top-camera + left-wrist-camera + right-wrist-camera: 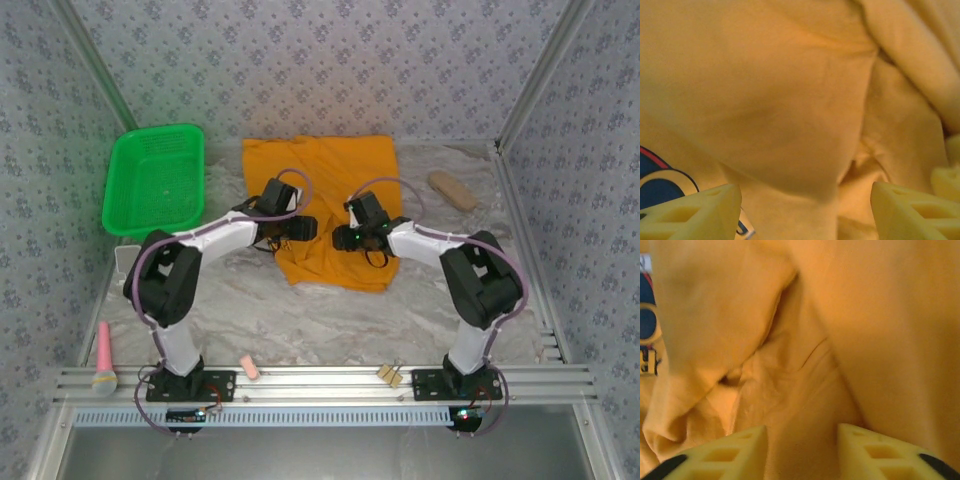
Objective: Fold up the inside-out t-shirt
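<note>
Item 1: orange-yellow soft cotton t-shirt (320,160). I am seeing it lying on the marbled white table (400,320), at the middle of the far edge and reaching toward the centre. Its far part is spreading flat and wide, while its near part is narrowing and bunching under the arms. A dark blue printed graphic (655,182) is peeking out from under a loose overlapping layer.

Item 2: left gripper (308,228). It is hovering low over the shirt's near-left part. In its wrist view the pale yellow fingers (700,210) are standing wide apart, gripping nothing, with rumpled cloth below the gap.

Item 3: right gripper (345,238). It is facing the left one across the shirt's near-right part. Its fingers (735,452) are parted by a moderate gap with a crease of cloth lying beneath, and I am not reading that as a grip.

Item 4: surroundings. A green plastic basket (155,180) is sitting at the far left corner, and a tan oblong object (452,190) is lying near the far right corner.

Progress: I am judging the fold as barely begun. The cloth is lumpy and uneven, with no crisp edges. Smoothing, the side folds and the final halving are all remaining.
</note>
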Robot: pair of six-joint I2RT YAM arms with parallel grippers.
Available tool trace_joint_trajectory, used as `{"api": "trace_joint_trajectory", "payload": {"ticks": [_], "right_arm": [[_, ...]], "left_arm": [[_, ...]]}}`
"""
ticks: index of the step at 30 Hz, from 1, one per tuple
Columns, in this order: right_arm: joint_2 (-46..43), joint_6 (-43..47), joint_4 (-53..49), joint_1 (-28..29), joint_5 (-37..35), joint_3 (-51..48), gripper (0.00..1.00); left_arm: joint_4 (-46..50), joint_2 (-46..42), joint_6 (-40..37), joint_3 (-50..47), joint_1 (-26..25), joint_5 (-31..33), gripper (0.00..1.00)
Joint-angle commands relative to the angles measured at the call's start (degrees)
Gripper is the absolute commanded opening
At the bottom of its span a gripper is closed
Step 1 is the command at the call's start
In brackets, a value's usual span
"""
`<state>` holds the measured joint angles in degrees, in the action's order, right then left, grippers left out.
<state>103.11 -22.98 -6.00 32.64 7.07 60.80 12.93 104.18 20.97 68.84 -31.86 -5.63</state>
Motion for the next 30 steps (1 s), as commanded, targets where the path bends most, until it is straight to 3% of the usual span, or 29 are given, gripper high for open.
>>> {"api": "trace_joint_trajectory", "payload": {"ticks": [1, 3, 4, 11, 12, 14, 20, 23, 26, 30], "right_arm": [[1.8, 0.9, -1.7, 2.5, 2.6, 0.4, 0.23], [0.8, 1.3, -2.7, 3.7, 4.2, -2.0, 0.03], [-0.3, 1.6, -3.7, 4.3, 5.3, -3.3, 0.00], [-15.7, 5.1, -8.8, 10.9, 8.7, -18.1, 0.00], [-16.8, 4.9, -9.5, 10.8, 8.9, -19.0, 0.02], [-18.0, 5.2, -10.5, 8.4, 11.7, -18.7, 0.24], [-17.5, 5.2, -10.0, 4.9, 9.5, -12.4, 0.26], [-13.3, 5.5, -6.9, 4.9, 7.8, -10.3, 0.35], [-10.1, 5.7, -4.2, 5.3, 4.7, -9.6, 0.36], [-8.2, 5.7, -2.9, 4.1, 0.2, -9.2, 0.33]], "left_arm": [[1.8, 1.6, -2.5, 3.2, 0.2, 2.1, 0.67], [2.5, 1.1, -1.7, 3.3, 0.6, 0.6, 0.67], [2.9, 0.3, -1.2, 3.0, 0.8, -0.1, 0.67], [3.3, -6.5, -3.3, -1.6, -0.9, -6.6, 0.66], [1.9, -7.2, -5.1, -2.9, -2.1, -5.0, 0.66], [-1.6, -8.1, -8.2, -5.8, -4.4, -2.4, 0.66], [-4.3, -5.7, -9.0, -8.1, -5.4, -9.0, 0.64], [-6.4, -7.6, -9.6, -10.8, -5.5, -12.9, 0.63], [-10.2, -11.0, -11.9, -15.6, -5.7, -16.1, 0.64], [-10.7, -8.9, -14.6, -16.4, -6.8, -14.9, 0.66]]}}
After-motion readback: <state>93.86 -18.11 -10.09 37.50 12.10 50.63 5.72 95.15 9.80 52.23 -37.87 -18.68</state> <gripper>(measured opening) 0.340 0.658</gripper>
